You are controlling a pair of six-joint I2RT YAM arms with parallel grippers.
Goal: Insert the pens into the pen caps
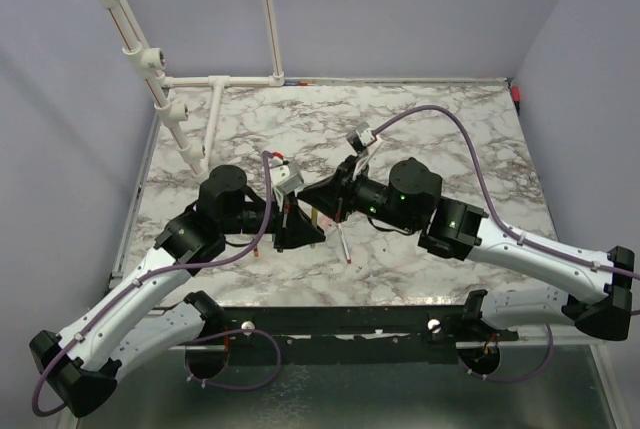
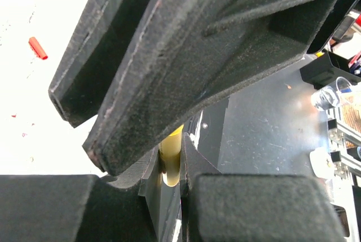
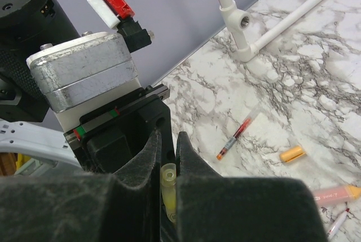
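The two grippers meet tip to tip over the middle of the table. My left gripper [image 1: 298, 232] [image 2: 172, 157] is shut on a short yellow tube [image 2: 171, 160], which looks like a pen cap. Its far end is hidden behind the right gripper's black fingers [image 2: 186, 56]. My right gripper [image 1: 328, 199] [image 3: 168, 140] is shut on a pale yellow pen [image 3: 169, 188], whose ringed end faces the camera. On the marble lie a clear pen with red ink [image 3: 237, 137], an orange-yellow cap [image 3: 293, 154], a salmon-and-yellow pen [image 3: 335, 195] and a small red cap [image 2: 38, 48].
A white pipe frame [image 1: 215, 84] [image 3: 242, 33] stands at the table's back left. A thin pale pen with a red tip [image 1: 343, 245] lies just in front of the grippers. The left gripper's silver body [image 3: 84, 78] fills the upper left of the right wrist view.
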